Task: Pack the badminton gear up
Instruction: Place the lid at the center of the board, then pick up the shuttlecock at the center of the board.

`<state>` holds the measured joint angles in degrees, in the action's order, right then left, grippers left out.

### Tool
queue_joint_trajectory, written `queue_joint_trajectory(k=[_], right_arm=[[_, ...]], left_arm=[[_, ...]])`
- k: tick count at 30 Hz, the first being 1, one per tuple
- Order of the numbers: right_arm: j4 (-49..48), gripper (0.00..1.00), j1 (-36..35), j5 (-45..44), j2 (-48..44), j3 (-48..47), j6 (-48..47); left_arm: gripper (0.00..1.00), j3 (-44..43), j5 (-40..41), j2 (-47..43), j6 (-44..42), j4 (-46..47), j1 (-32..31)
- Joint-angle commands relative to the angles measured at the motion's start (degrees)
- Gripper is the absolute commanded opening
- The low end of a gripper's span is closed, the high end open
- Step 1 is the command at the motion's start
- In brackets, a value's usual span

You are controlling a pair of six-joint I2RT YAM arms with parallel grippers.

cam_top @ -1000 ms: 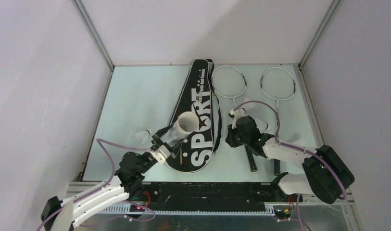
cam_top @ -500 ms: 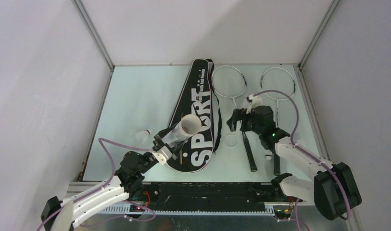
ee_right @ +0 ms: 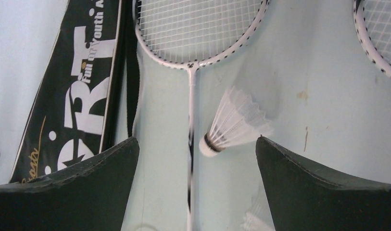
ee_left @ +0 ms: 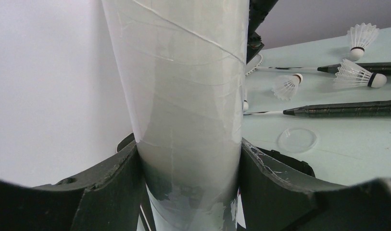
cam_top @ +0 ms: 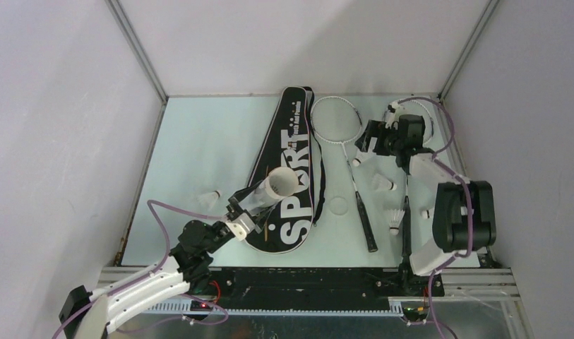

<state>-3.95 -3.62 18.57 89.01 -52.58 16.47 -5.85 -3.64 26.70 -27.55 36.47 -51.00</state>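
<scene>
Now right end effector [ee_right: 195, 143] has swung out over racket [ee_right: 198, 29]

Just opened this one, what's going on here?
The left gripper clamps the white tube, holding it tilted over the black SPORT bag. The right gripper hangs open above a shuttlecock at the far right. The two rackets and other shuttlecocks lie loose on the table, outside the bag.

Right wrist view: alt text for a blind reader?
A white feather shuttlecock lies on the pale table between the fingers of the open right gripper, beside the thin shaft of a racket. Its head fills the top, a second racket clips the top right corner, and the black lettered bag runs down the left.
</scene>
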Motion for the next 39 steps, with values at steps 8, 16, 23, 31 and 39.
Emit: queue_joint_trajectory(k=[8, 16, 23, 31, 39], right_arm=[[5.94, 0.85, 2.81, 9.19, 14.86, -15.84, -4.41], [10.04, 0.79, 3.10, 9.21, 18.04, -18.92, -4.21], [16.10, 0.76, 3.09, 11.93, 21.51, -22.10, -5.74], [18.85, 0.66, 3.12, 12.04, 22.22, -22.95, -6.96], [19.02, 0.17, 3.09, 11.70, 21.95, -23.05, -6.57]], left_arm=[[0.51, -2.62, 1.16, 3.47, -1.43, -2.53, -0.02], [0.51, -2.31, 1.99, 3.91, -1.82, -2.18, 0.03], [0.51, -2.23, 2.37, 3.32, -1.95, -2.72, 0.03], [0.51, -2.22, 2.47, 2.56, -2.00, -3.27, 0.03], [0.51, -2.21, 2.42, 2.07, -2.06, -3.68, 0.02]])
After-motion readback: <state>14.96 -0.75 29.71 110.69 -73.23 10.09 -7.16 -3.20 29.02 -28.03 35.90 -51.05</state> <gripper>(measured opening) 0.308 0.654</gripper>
